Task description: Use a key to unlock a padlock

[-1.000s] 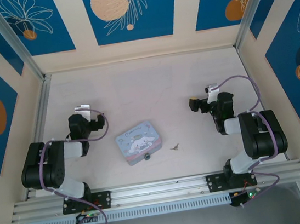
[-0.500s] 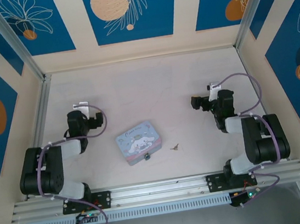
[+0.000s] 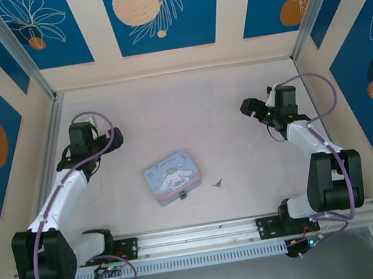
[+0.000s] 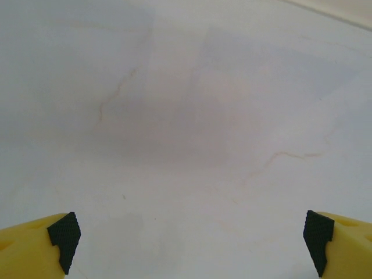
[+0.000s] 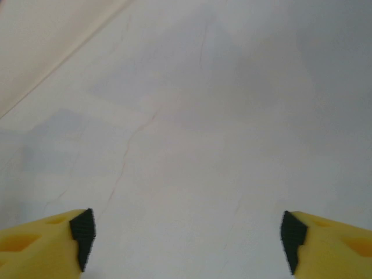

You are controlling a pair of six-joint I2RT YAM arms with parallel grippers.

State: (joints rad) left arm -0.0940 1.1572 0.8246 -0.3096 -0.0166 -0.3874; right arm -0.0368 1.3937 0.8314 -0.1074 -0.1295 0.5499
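Now: key noted near-left of right end effector, well apart, long axis roughly crosswise; right arm nearer. Right end effector seen wide, empty; left end effector likewise.

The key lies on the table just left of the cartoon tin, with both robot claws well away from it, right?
Not quite: the top external view shows the key just right of the tin, not left. The left gripper and right gripper are indeed well away from it.
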